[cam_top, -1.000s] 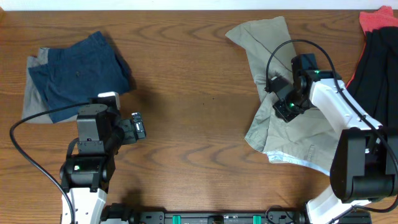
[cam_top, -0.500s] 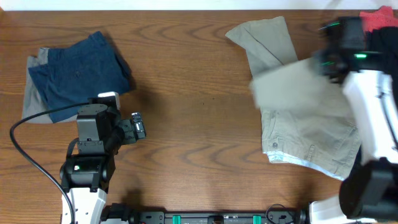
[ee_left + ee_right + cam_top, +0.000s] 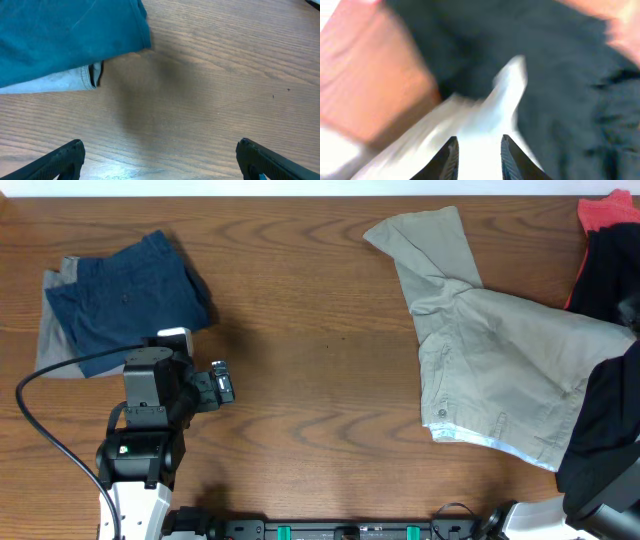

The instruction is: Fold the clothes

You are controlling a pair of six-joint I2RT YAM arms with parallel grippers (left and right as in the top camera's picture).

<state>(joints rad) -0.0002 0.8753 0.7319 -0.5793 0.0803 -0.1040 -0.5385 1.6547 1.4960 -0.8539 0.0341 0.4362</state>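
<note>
**Khaki shorts spread at the right; both grippers empty**

The khaki shorts (image 3: pixel 500 360) are seen lying on the right half of the table (image 3: pixel 300 300). 1 leg is stretched toward the far side, and the waistband lies along the near left edge. Their right edge is drawn out to the right border of the overhead view, just beside the black garment (image 3: pixel 605 270) with red trim (image 3: pixel 605 210).

In the blurred right wrist view, the 2 fingers of the right gripper (image 3: pixel 479 145) are set close together. Pale cloth, just let go by them, is pulled over the black garment.

The left gripper (image 3: pixel 160 165) is held wide open above bare wood at the near left, with nothing between its fingers. Navy shorts (image 3: pixel 125 295) are folded at the far left over a grey garment (image 3: pixel 52 335).
</note>
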